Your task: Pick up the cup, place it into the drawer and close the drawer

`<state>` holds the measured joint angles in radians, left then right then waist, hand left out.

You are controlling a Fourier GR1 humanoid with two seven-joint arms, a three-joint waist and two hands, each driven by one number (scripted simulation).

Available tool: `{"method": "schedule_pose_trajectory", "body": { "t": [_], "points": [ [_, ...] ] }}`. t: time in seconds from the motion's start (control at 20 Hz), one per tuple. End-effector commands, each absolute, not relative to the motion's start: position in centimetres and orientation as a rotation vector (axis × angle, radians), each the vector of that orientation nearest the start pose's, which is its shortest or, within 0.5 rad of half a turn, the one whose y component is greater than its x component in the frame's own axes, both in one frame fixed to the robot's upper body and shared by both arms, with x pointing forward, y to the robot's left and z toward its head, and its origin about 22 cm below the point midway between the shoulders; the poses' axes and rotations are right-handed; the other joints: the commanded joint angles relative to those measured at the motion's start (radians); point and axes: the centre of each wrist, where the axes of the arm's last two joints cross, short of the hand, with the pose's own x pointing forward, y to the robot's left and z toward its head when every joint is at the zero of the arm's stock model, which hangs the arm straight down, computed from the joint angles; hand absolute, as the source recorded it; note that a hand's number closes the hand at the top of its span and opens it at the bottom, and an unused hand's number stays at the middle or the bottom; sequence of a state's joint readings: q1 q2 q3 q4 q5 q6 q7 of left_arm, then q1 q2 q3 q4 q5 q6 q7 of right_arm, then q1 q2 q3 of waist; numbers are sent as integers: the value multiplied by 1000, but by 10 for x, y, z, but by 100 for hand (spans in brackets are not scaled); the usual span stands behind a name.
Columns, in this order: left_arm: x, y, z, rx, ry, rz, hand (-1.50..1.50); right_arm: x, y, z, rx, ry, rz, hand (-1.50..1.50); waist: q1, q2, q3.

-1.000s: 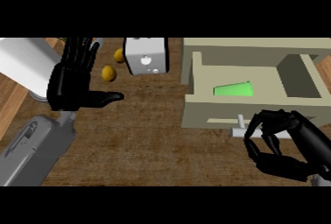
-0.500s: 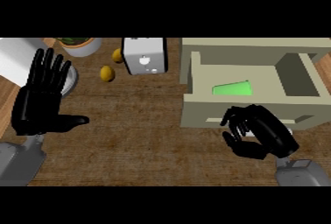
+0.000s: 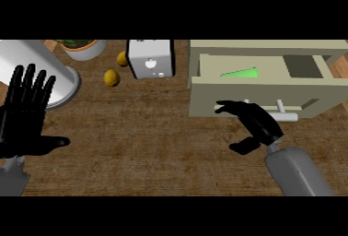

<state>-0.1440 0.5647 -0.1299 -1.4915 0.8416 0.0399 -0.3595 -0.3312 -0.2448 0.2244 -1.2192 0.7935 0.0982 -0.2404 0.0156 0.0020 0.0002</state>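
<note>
The green cup (image 3: 241, 73) lies inside the beige drawer (image 3: 204, 94) at the upper right, and only a wedge of it shows above the drawer's front panel. The drawer stands out partly from its cabinet. My right hand (image 3: 253, 123) is open, its fingers laid flat against the front panel just left of the pale handle (image 3: 287, 116). My left hand (image 3: 26, 117) rests open at the left edge, fingers up, holding nothing.
A large white cylinder (image 3: 48, 69) stands at the far left behind my left hand. A potted plant (image 3: 81, 47), a white toaster (image 3: 151, 57) and two yellow fruits (image 3: 112, 77) sit along the back of the wooden counter (image 3: 149, 138).
The drawer has slid further in, so less of the green cup shows. My right hand has moved up against the drawer's front. The left hand has stayed open at the left.
</note>
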Motion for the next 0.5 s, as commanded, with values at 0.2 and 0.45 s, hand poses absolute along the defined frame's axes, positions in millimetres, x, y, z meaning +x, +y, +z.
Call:
{"method": "schedule_pose_trajectory", "body": {
  "t": [0.2, 0.45],
  "points": [
    [263, 350, 44, -269, -1887, 207, -150, 364, -235, -14, -433, -1532, 1233, -150, 1, 3, 0],
    [263, 343, 34, -282, -1890, 197, -150, 395, -228, -8, -365, -1544, 1181, -150, 15, 8, 1]
  ]
}}
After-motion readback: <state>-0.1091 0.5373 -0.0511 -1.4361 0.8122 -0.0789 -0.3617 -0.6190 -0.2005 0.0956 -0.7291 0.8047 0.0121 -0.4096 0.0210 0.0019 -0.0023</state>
